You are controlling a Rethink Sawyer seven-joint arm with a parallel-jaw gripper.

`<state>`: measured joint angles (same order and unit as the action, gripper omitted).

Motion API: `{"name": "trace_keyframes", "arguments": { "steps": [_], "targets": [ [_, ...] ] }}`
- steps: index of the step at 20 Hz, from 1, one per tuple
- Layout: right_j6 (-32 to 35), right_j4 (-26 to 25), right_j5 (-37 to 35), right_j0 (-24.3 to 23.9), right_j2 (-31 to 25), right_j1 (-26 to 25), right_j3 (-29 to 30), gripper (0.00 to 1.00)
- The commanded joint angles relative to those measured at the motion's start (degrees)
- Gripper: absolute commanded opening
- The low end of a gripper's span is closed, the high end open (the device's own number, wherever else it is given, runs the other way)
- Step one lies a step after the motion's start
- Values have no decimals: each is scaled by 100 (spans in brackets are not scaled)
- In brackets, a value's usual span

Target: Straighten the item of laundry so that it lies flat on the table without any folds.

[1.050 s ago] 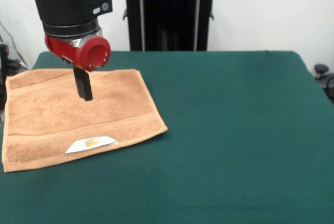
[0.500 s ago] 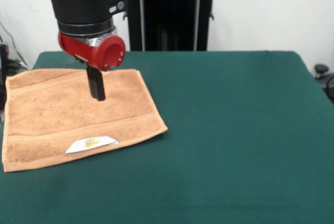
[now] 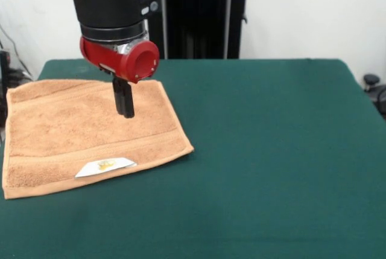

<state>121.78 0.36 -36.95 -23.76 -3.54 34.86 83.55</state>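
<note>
The towel (image 3: 90,135) lies spread open on the table (image 3: 271,150), over the left part of the tabletop, with its left side reaching the table's left edge and its far side close to the far edge. It looks flat, with no fold showing. Woven border bands run along its near and far sides, and a small white label (image 3: 105,166) with a yellow mark lies on the near band, close to the towel's near edge. The gripper (image 3: 125,113) points straight down over the far right part of the towel, between its middle and its far right corner. The dark fingers (image 3: 124,99) stand pressed close together, almost no gap between them, and hold nothing. Their tips hang above the cloth; how far above it cannot be told.
</note>
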Motion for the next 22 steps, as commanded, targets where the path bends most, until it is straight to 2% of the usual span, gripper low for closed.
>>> {"name": "trace_keyframes", "arguments": {
  "steps": [1, 16, 22],
  "targets": [
    [1196, 301, 435, 206, -99, -705, 548, 0],
    [1271, 401, 761, 305, 27, -1095, 553, 0],
    [1363, 457, 1114, 333, 21, -1211, 681, 0]
  ]
}}
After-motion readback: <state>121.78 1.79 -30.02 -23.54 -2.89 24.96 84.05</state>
